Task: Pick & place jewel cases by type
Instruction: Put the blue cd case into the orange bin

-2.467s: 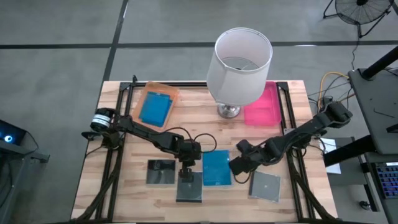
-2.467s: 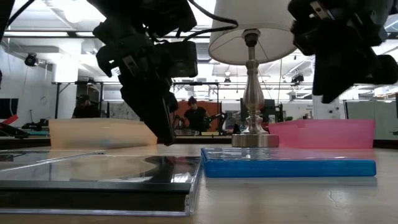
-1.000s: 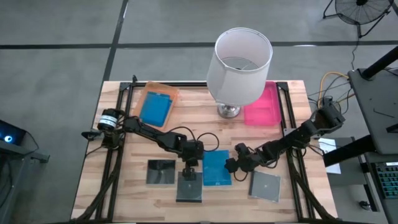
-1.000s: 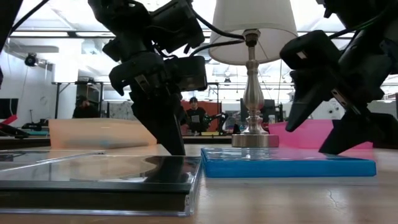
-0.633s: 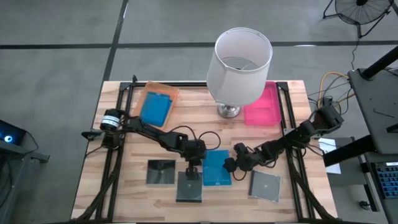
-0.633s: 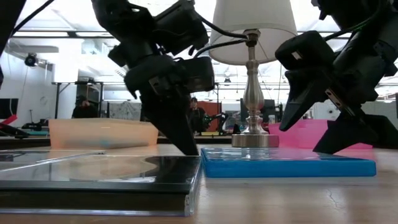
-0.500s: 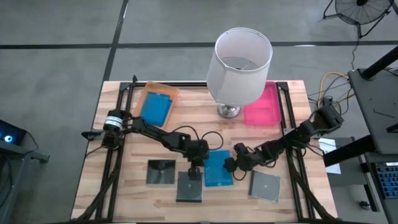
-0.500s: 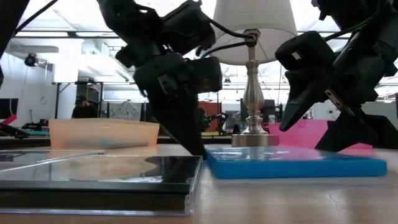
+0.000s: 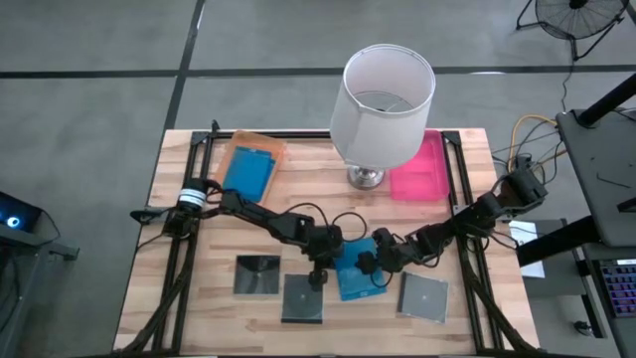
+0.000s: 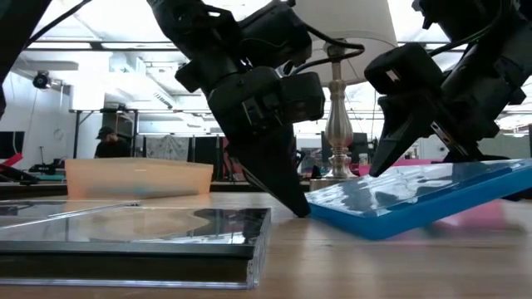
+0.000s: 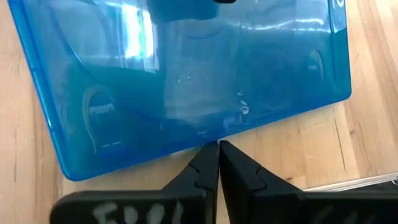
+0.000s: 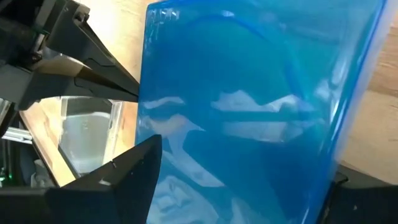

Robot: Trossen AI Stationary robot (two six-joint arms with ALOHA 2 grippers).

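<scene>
A bright blue jewel case (image 9: 358, 274) lies tilted at the table's middle. Its left edge (image 10: 353, 224) is on the wood and its right side (image 10: 499, 176) is raised. My left gripper (image 9: 320, 275) is shut, its tips at that left edge. My right gripper (image 9: 371, 262) is open, with one finger over and one under the raised side. Three dark grey jewel cases (image 9: 257, 274) (image 9: 302, 298) (image 9: 424, 295) lie flat near the front. Another blue case (image 9: 248, 171) lies in the orange tray (image 9: 266, 145). My left gripper pushes the blue case's left long edge (image 11: 210, 140) with its shut fingertips (image 11: 217, 152), slanting down from the table's left. That edge stays on the wood. My right gripper comes slanting down from the right, its fingers across the case's right edge. One finger (image 12: 124, 180) stands above the top face. The other (image 12: 357, 190) is under the case's raised side (image 12: 348, 112).
A lamp (image 9: 388, 94) stands at the back middle on its metal base (image 9: 366, 177). The pink tray (image 9: 419, 171) is to its right. Black rails (image 9: 189, 199) run along the table's left and right sides.
My left gripper has gone toward the table's right edge, shut, pushing the blue case. The case has slid right and turned a little. Its right side has risen off the table at my right gripper, while its left edge has stayed on the wood.
</scene>
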